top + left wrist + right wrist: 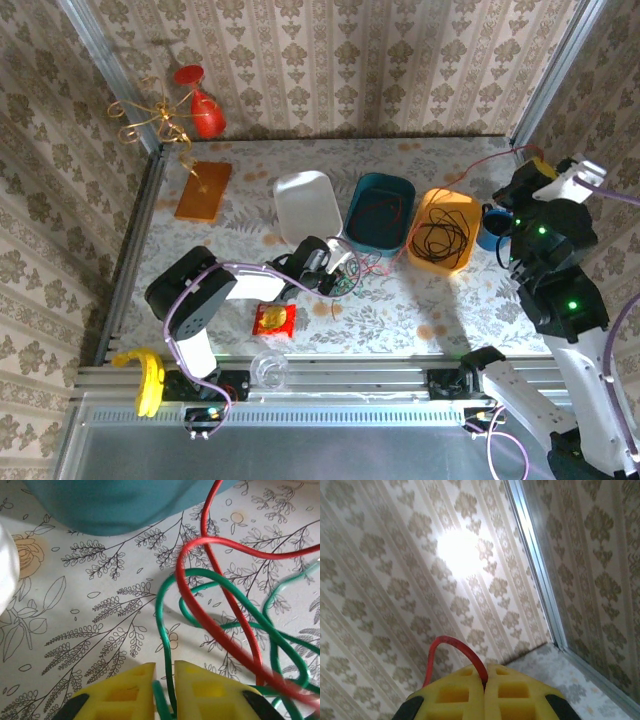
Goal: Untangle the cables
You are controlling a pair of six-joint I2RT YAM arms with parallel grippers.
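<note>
the left pincer (pixel 164 677) is clamped on the green cable (pixel 159 615), low on the worktop (pixel 75 610) just in front of the teal bin (pixel 115 505), so one strand is anchored. the red cable (pixel 192 611) is looped through the green there. well right of the teal bin, the right pincer (pixel 484 680) is closed on the red cable and held high, seemingly so the crossing is drawn apart. the black cable (pixel 440 238) is coiled in the orange bin (pixel 428 205) beside the teal bin.
</note>
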